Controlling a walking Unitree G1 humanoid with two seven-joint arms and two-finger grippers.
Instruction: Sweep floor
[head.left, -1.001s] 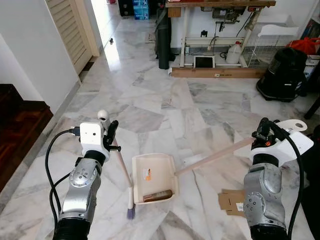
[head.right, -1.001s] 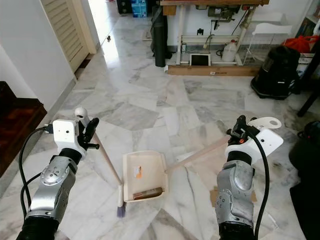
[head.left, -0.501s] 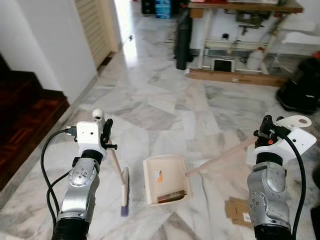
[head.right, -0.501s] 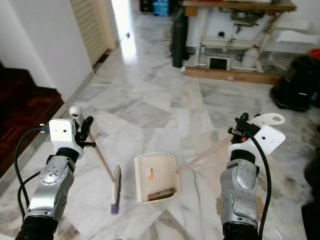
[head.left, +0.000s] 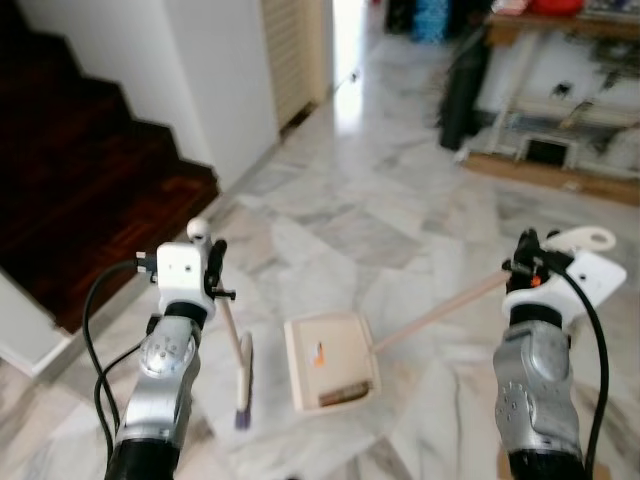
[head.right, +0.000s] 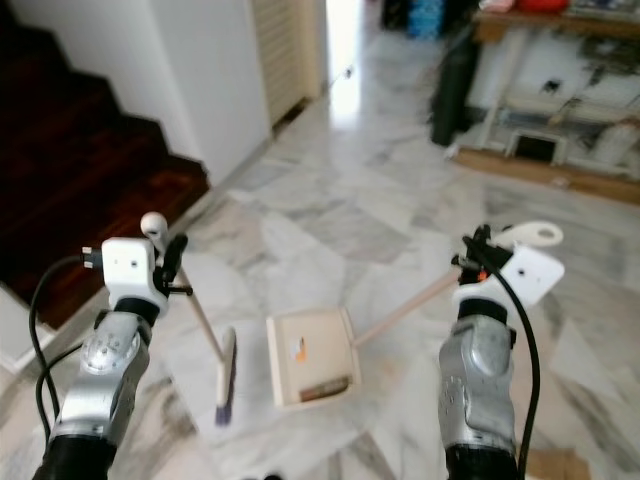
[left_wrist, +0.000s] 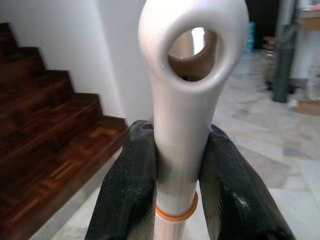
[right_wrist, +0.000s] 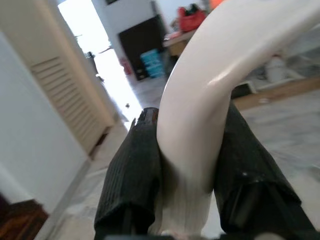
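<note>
Left eye view: the whole scene has been swung rightward, so the dark staircase (head.left: 90, 170) now looms close. That is camera travel, meaning fresh marble floor (head.left: 400, 220) is being approached. The dustpan (head.left: 330, 360), brown debris still inside, is kept low by the right gripper (head.left: 527, 262), clamped on its long handle. The broom (head.left: 240, 370), now drawn apart from the pan, is held by the left gripper (left_wrist: 175, 165), closed round its handle top.

"What kind of place is this?"

"It's a home. The marble floor (head.left: 340, 215) is shiny, and dark wooden stairs (head.left: 90, 170) go up by a white wall (head.left: 215, 80)."

"What else?"

"A slatted door (head.left: 290, 45) leads to a bright hall, and a work surface (head.left: 560, 30) has stuff under it."
</note>
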